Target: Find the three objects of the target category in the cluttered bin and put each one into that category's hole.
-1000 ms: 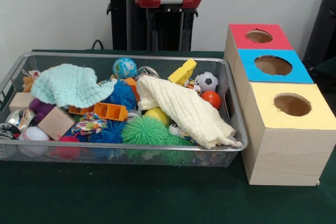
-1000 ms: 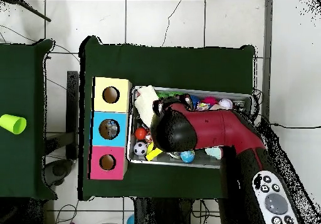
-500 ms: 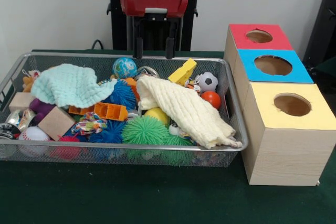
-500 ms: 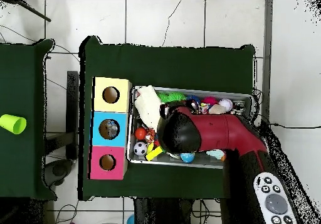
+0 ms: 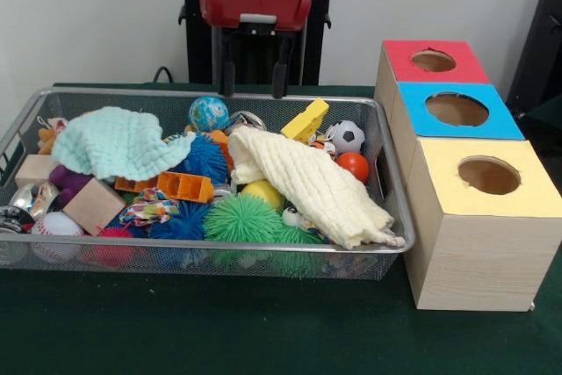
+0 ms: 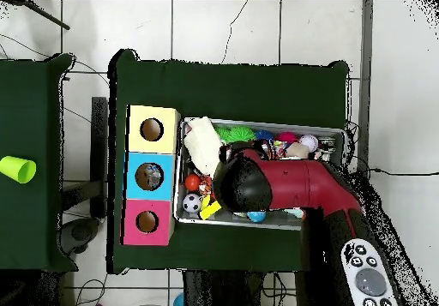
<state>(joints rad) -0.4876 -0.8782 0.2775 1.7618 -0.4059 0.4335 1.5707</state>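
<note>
Wire bin (image 5: 386, 217) crammed with balls, blocks, cloths, beside three-holed box (image 5: 474, 243)

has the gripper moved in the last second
Yes. In the front view the gripper has come down from the top edge and slid a little toward the picture's left, now hanging open high above the bin.

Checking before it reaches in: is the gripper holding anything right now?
No, the gripper hangs open and empty above the bin.
</note>
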